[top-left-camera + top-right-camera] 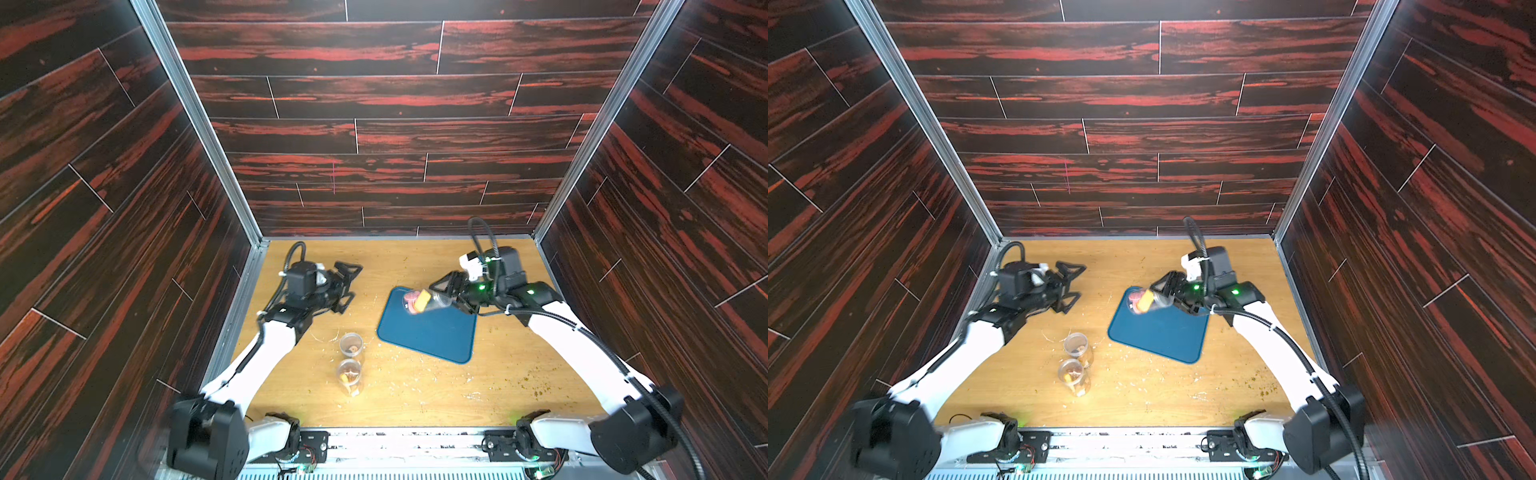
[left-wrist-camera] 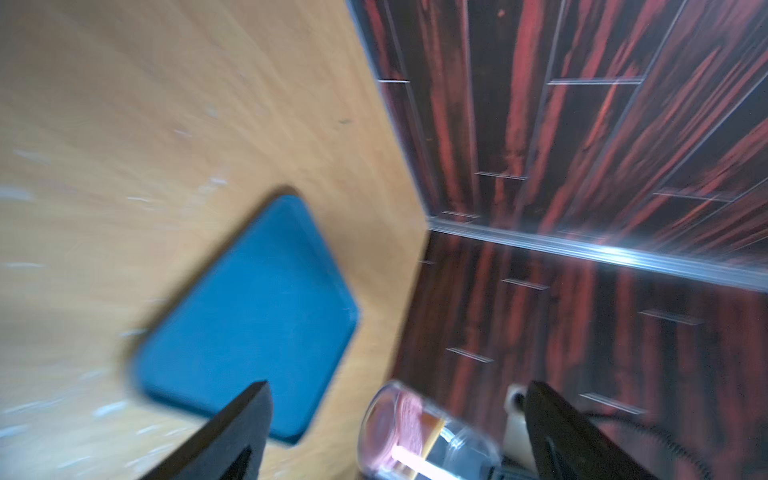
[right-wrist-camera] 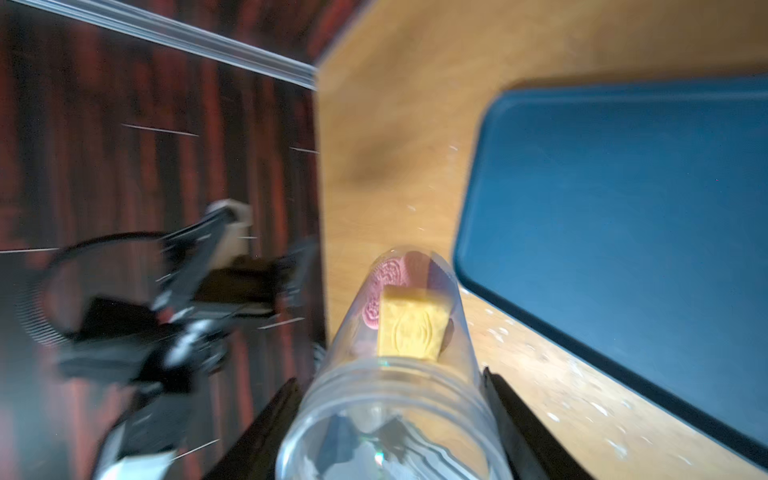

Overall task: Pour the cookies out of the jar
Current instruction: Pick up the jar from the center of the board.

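Right wrist view: the cookies (image 3: 409, 324), a yellow square against pink discs, sit in the far end of the clear jar (image 3: 395, 399), which the right jaws clench by its ribbed end. In both top views the right arm (image 1: 582, 357) holds it tipped nearly level above the far corner of the blue tray (image 1: 432, 336). The left arm (image 1: 270, 345) reaches over the worktop (image 1: 415, 399), the left jaws spread wide, and two upright jars (image 1: 351, 345) nearer the front hold tan bits.

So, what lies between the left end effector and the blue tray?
Between left end effector and blue tray, only bare wooden table, in both top views.
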Action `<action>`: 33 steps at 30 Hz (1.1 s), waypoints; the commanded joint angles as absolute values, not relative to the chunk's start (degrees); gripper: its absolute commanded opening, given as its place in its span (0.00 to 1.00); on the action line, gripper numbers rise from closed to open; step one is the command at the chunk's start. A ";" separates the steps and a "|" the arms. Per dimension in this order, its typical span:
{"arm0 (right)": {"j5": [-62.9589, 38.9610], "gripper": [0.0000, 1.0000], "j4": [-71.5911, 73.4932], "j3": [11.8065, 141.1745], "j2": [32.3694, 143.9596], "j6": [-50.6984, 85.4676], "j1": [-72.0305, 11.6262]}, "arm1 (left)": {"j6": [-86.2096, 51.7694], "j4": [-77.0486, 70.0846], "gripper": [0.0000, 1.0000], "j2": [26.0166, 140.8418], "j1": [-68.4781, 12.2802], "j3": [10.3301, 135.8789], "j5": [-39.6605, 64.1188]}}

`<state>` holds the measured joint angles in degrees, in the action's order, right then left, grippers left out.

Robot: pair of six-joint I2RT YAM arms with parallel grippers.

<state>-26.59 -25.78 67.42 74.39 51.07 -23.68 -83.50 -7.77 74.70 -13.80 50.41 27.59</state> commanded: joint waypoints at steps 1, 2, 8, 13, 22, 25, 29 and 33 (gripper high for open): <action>-31.22 0.63 -16.46 66.23 73.18 57.47 -23.42 | -98.98 -21.46 0.97 76.35 -15.83 49.89 26.73; -31.72 0.63 -15.10 66.16 73.14 58.27 -23.40 | -100.37 -20.75 0.97 76.51 -16.52 49.95 26.07; -33.44 0.63 -8.83 66.15 74.08 61.90 -23.43 | -114.40 -29.52 0.97 76.99 -22.05 44.69 15.62; -34.53 0.63 -7.57 67.85 76.01 62.20 -23.38 | -118.90 -30.83 0.97 79.72 -28.11 45.86 9.03; -35.36 0.63 -10.43 70.87 79.25 58.77 -23.38 | -124.24 -36.06 0.97 89.13 -36.31 54.32 2.08; -35.19 0.63 -10.52 71.21 79.82 58.29 -23.38 | -125.18 -35.60 0.97 89.21 -37.38 54.86 0.25; -34.82 0.63 -11.53 71.41 80.46 57.16 -23.37 | -125.57 -34.37 0.97 88.05 -37.43 54.80 -0.86; -33.66 0.62 -12.65 71.37 80.68 56.00 -23.23 | -125.85 -34.37 0.97 87.98 -37.43 55.11 -1.05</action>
